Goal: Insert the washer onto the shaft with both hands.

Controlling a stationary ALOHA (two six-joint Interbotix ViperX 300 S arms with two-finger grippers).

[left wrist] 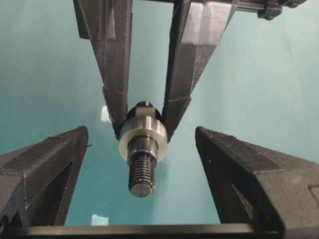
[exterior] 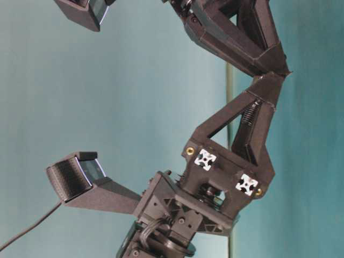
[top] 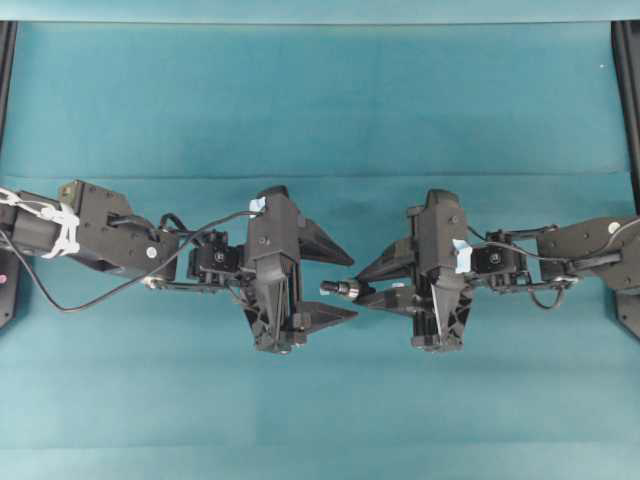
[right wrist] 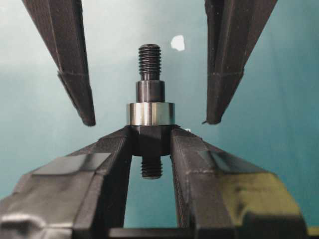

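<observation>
The shaft (right wrist: pixel 150 62) is a dark threaded rod held level above the teal cloth. My right gripper (right wrist: pixel 151 137) is shut on its thick collar. The silvery washer (right wrist: pixel 149 113) sits on the shaft, flush against the right fingertips. In the left wrist view the washer (left wrist: pixel 143 137) rings the shaft (left wrist: pixel 141 172), whose threaded end points toward the camera. My left gripper (left wrist: pixel 141 130) stands wide open, one finger on each side of the shaft and touching neither it nor the washer. From overhead, the shaft (top: pixel 328 288) lies between the left gripper (top: pixel 353 287) and the right gripper (top: pixel 360 287).
Teal cloth (top: pixel 320 100) covers the table. Small pale tape squares (left wrist: pixel 99 219) lie on it below the grippers. Black frame posts (top: pixel 628 90) stand at the side edges. The table-level view shows both grippers and two wrist cameras (exterior: pixel 75 177).
</observation>
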